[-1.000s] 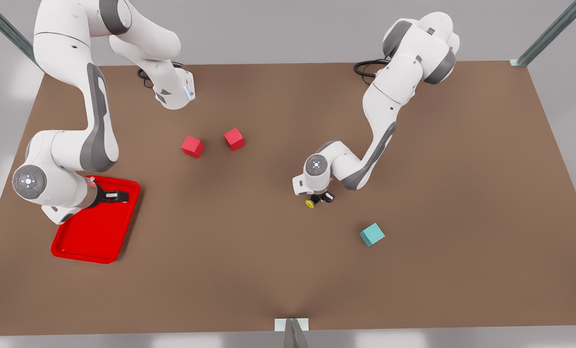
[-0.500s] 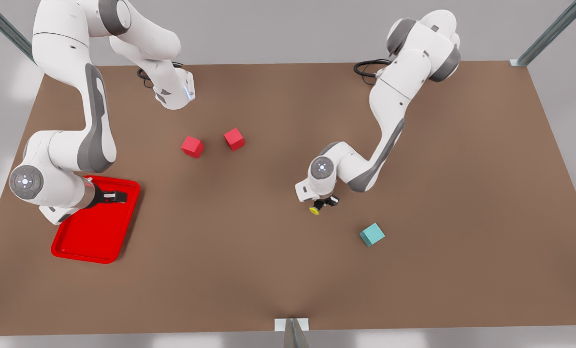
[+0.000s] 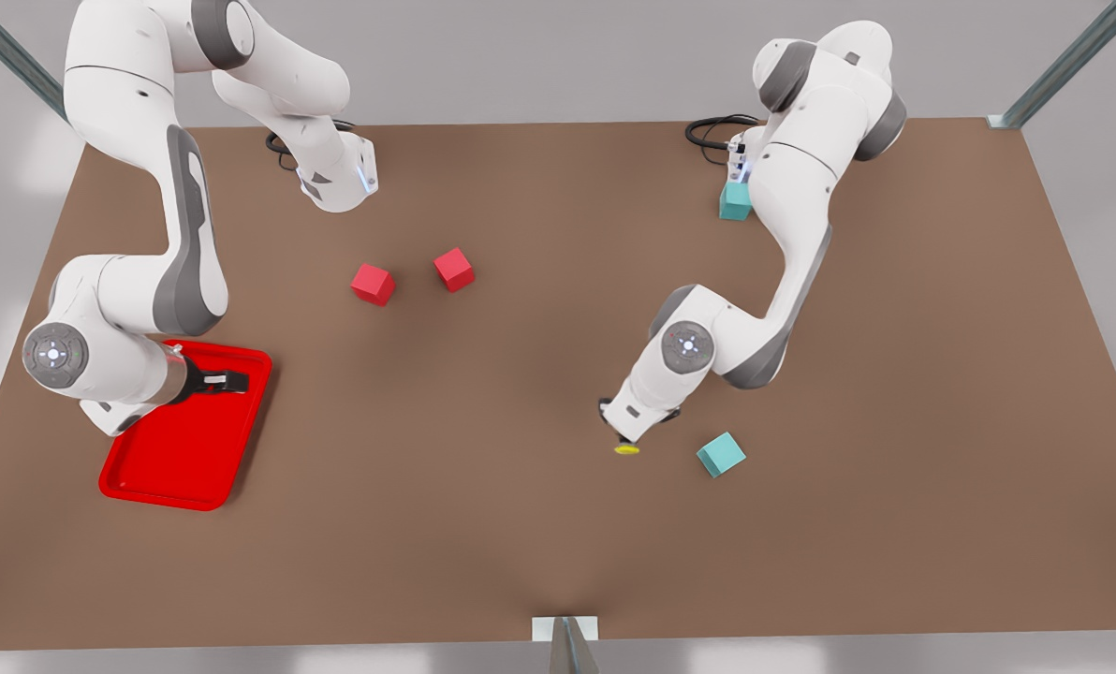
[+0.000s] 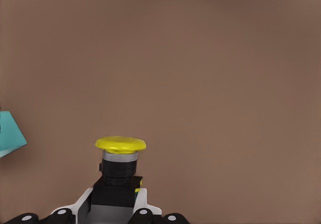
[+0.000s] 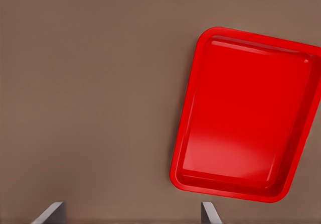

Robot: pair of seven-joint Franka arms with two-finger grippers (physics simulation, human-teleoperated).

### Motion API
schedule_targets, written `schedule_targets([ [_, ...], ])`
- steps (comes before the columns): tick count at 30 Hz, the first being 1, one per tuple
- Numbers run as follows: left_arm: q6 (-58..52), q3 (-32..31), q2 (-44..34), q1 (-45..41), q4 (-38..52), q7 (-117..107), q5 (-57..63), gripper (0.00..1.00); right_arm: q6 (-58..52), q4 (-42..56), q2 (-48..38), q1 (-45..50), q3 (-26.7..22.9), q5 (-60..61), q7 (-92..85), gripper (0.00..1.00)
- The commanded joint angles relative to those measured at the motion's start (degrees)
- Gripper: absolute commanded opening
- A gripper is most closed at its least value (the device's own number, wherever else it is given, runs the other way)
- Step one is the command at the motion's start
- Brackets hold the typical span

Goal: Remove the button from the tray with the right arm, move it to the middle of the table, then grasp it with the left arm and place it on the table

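The button (image 4: 120, 144), a yellow cap on a dark body, sits between the fingers of my left gripper (image 4: 116, 204), which is shut on its body. In the front view this gripper (image 3: 625, 436) is low over the table (image 3: 539, 524), right of the middle, with the yellow cap (image 3: 626, 449) poking out below it. I cannot tell whether the cap touches the table. My right gripper (image 3: 230, 381) hangs open over the far end of the red tray (image 3: 188, 459) at the front view's left. The tray (image 5: 246, 113) holds nothing.
Two red cubes (image 3: 373, 284) (image 3: 453, 270) lie left of the middle. A teal cube (image 3: 721, 454) lies close beside the left gripper, on the front view's right of it, and appears again (image 4: 10, 133). A second teal cube (image 3: 734, 201) stands at the back by the left arm's base.
The left arm swung toward the table's near edge and lowered, carrying the button. Its move uncovered the teal cube at the back. The right arm stayed over the tray.
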Motion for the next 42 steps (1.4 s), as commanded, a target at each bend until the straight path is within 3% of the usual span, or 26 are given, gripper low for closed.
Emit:
schedule_targets([
  [1, 0.74, 0.28, 0.2, -0.22, 0.62, -35.21, 3.29, 0.43, -0.03, 0.01, 0.03, 0.11, 0.0, 0.04, -0.08, 1.0],
  [5, 2.23, 1.42, 2.92, -2.67, 3.69, -53.67, 15.86, 0.43, -0.12, 0.01, 0.3, 0.2, 0.0, 0.04, -0.08, 1.0],
  [10, 3.55, 22.16, 5.74, -16.91, 5.1, -69.85, 16.22, 0.43, -0.12, 0.01, 0.56, 0.29, 0.09, 0.04, -0.08, 1.0],
  [13, 3.02, 28.32, 6.18, -20.08, 5.1, -77.58, 16.3, 0.43, -0.12, 0.01, 0.65, 0.38, 0.0, 0.04, -0.08, 1.0],
  [17, 1.35, 43.52, 11.1, -31.06, 4.66, -95.77, 17.09, 0.43, -0.29, 0.01, 1.0, 0.38, 0.09, 0.04, -0.08, 1.0],
  [21, -5.5, 50.38, 15.76, -38.71, 4.84, -102.02, 17.18, 0.43, -0.29, -0.08, 1.35, 0.46, 0.44, 0.04, -0.08, 1.0],
  [30, -10.6, 50.64, 19.71, -46.01, 4.93, -107.64, 21.49, 0.43, -0.21, 0.01, 1.53, 0.46, 0.88, 0.04, -0.08, 1.0],
  [42, -12.8, 50.47, 25.69, -49.26, 5.02, -110.98, 26.23, 0.43, 4.98, 0.36, -0.05, -0.5, 0.88, -0.13, 0.63, 1.0],
])
